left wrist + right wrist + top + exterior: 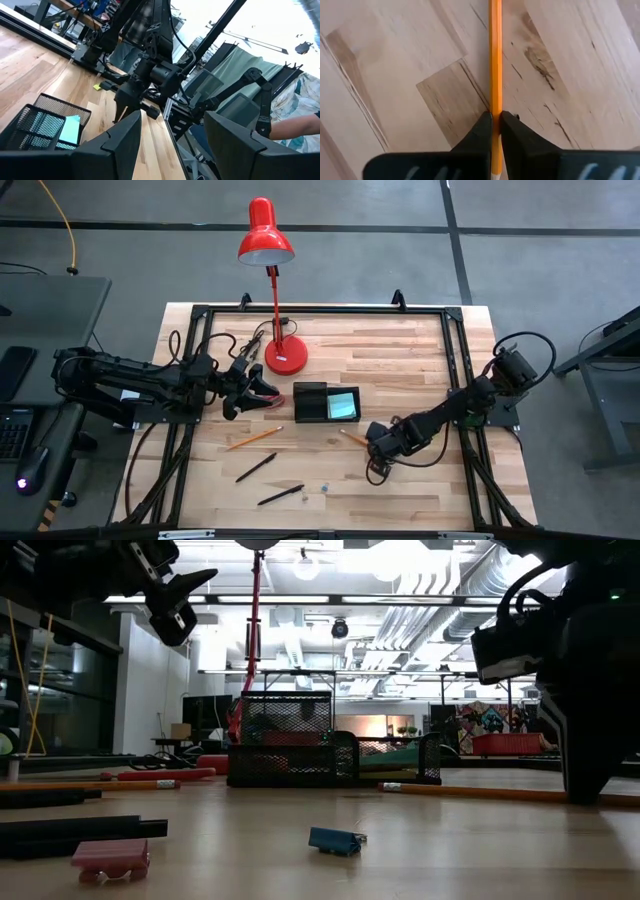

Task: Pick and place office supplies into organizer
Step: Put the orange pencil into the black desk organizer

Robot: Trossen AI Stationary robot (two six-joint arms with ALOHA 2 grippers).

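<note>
Right end effector [495, 125] clamped on an orange pencil [495, 60] lying flat on the tabletop [395, 60]; the shaft runs straight ahead between its fingertips. Left end effector [243, 393] half open, empty, beside the organizer [310, 402].

The organizer [311, 402], a low black mesh tray with two compartments, is set near the middle of the worktop; a teal sticky-note pad [343, 406] lies in its right compartment. An orange pencil [495, 60] lying flat just right of the tray is pinched between the closed fingers of the right end effector [496, 124]. A second orange pencil [254, 438] is laid slantwise to the tray's lower left. Two black pens [256, 467] [280, 495] are laid nearer the front edge, with small items [324, 488] beside them.
</note>
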